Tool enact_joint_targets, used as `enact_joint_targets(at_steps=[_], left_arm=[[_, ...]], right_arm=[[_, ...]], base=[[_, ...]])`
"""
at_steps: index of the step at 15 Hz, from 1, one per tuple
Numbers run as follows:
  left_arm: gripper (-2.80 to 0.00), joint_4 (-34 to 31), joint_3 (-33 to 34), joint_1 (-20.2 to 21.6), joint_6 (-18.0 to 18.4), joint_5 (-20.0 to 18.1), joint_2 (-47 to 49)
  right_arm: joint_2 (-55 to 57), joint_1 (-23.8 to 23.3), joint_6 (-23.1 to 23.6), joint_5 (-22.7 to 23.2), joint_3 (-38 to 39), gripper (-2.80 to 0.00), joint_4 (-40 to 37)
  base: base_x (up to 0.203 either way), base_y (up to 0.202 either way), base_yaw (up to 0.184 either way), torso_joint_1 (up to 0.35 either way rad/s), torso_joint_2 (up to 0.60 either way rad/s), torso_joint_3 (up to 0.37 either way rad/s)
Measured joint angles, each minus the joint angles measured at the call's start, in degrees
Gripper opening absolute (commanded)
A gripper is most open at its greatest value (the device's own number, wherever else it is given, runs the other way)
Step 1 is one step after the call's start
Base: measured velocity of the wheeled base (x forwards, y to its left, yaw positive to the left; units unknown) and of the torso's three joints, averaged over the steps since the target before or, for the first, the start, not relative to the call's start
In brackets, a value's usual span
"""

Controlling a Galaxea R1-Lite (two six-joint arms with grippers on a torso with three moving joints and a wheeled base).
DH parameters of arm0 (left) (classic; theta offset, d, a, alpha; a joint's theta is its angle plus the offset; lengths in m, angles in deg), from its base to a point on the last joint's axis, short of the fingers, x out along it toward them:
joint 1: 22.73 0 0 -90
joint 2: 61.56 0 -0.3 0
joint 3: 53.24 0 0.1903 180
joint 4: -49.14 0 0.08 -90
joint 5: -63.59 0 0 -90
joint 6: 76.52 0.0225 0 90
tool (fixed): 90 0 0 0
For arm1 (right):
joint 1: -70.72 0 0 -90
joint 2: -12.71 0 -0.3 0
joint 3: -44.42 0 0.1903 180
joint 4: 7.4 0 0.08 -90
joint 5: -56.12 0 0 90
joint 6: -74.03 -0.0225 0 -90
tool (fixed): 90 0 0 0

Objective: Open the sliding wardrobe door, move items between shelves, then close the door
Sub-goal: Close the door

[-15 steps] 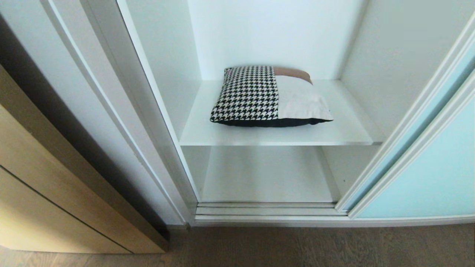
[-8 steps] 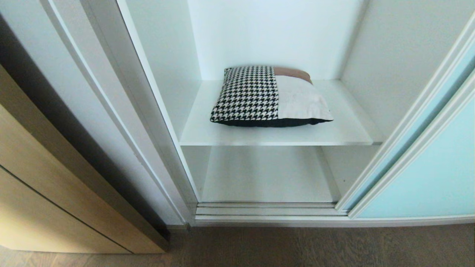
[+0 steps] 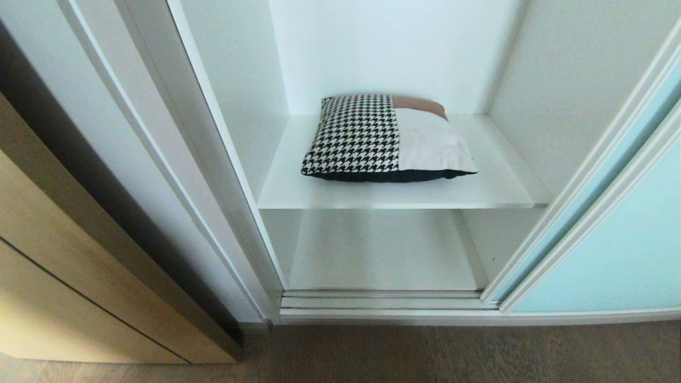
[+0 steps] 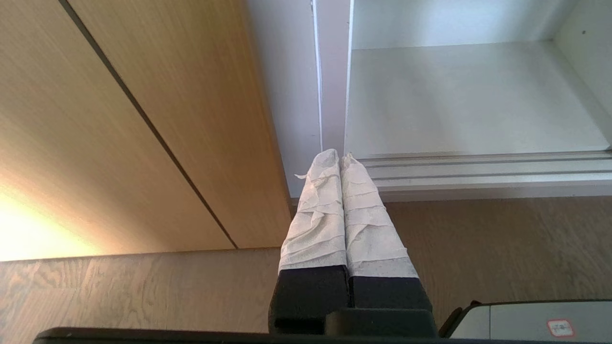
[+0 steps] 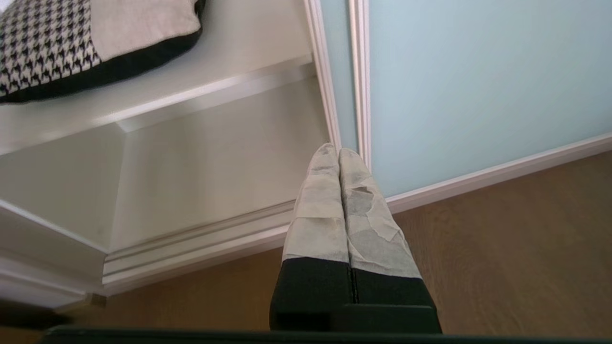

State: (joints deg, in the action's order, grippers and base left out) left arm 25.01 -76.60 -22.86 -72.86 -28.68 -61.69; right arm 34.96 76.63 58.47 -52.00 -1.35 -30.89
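Note:
The patchwork cushion, houndstooth, cream and brown over a dark back, lies flat on the upper white shelf. Below it is the bare lower shelf. The frosted aqua sliding wardrobe door is slid to the right, leaving the compartment open. My right gripper is shut and empty, low over the floor in front of the door's frame edge. My left gripper is shut and empty, near the wardrobe's left post. Neither arm shows in the head view.
A light wooden cabinet front stands left of the wardrobe. The silver door tracks run along the wardrobe's bottom edge. Wooden floor lies in front. White side walls close in both shelves.

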Motion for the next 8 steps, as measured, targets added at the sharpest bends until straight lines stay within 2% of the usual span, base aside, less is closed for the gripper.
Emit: enact_joint_targets(at_steps=[3,8], left_arm=[[-2.8,-0.01,0.0,-0.02,-0.05,-0.01,0.0],[-2.8,0.0,0.0,0.0,-0.04,-0.01,0.02]], right_arm=[[1.53,0.65,1.64,-4.45,-1.03,-2.8,0.07],[2.63,-1.29,3.35,-4.38,-4.2,-2.8,-1.44]], base=[[0.0,0.0,0.0,0.0,0.0,0.0],[0.0,0.0,0.0,0.0,0.0,0.0]])
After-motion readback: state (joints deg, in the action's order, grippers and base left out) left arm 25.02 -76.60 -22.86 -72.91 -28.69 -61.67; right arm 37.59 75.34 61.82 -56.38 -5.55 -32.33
